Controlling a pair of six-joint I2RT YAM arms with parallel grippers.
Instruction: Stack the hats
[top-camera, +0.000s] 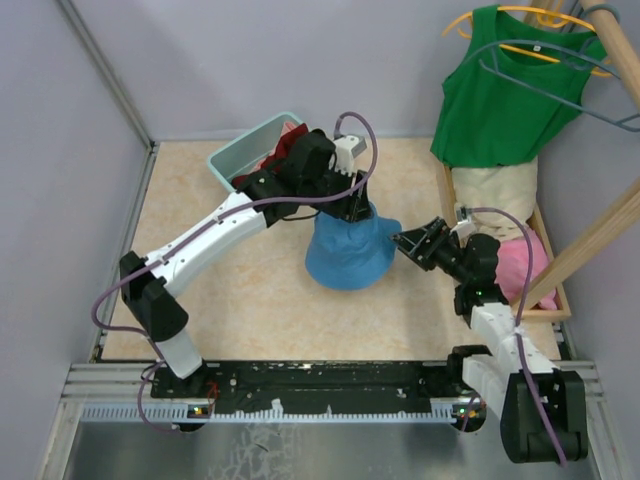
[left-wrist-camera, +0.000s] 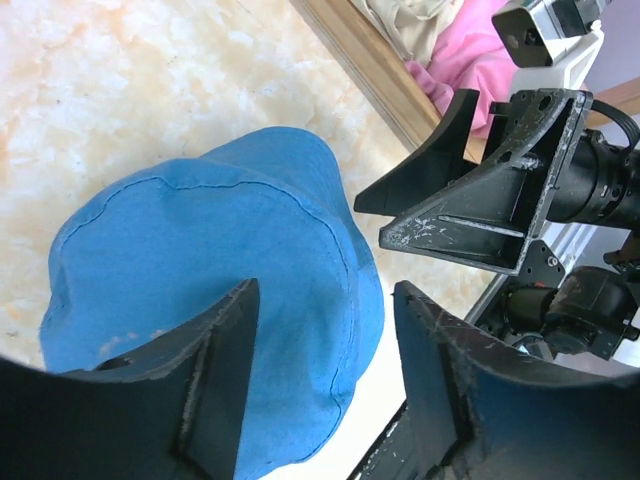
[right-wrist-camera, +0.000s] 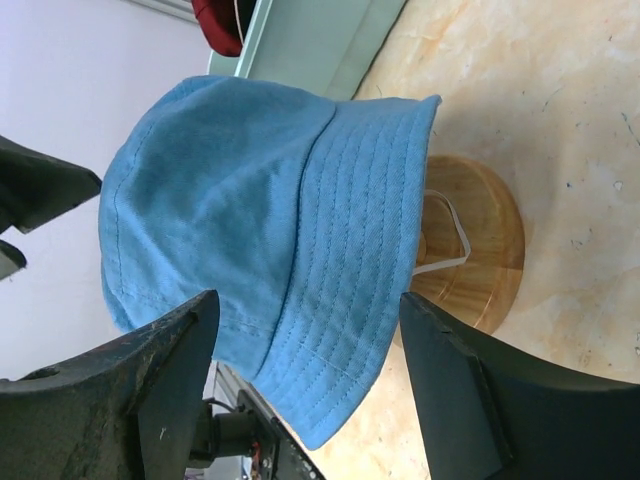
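**Blue bucket hat** (top-camera: 348, 255): mid-worktop (top-camera: 250, 310), crown up, draped over a round wooden stand (right-wrist-camera: 480, 235).
**Left tool** (left-wrist-camera: 325, 295): over the blue hat's crown, jaws parted, nothing between them.
**Right tool** (top-camera: 405, 240): at the blue hat's right brim edge, jaws spread wide, empty.
**Dark red hat** (top-camera: 285, 150): behind and left of the blue hat, in a teal basket (top-camera: 240, 155).
**Beige hat** (top-camera: 495, 195), **pink hat** (top-camera: 538, 262): right of the blue hat, in a wooden tray (top-camera: 548, 314).
**Green tank top** (top-camera: 510, 90): behind and right of the blue hat, on a hanger.
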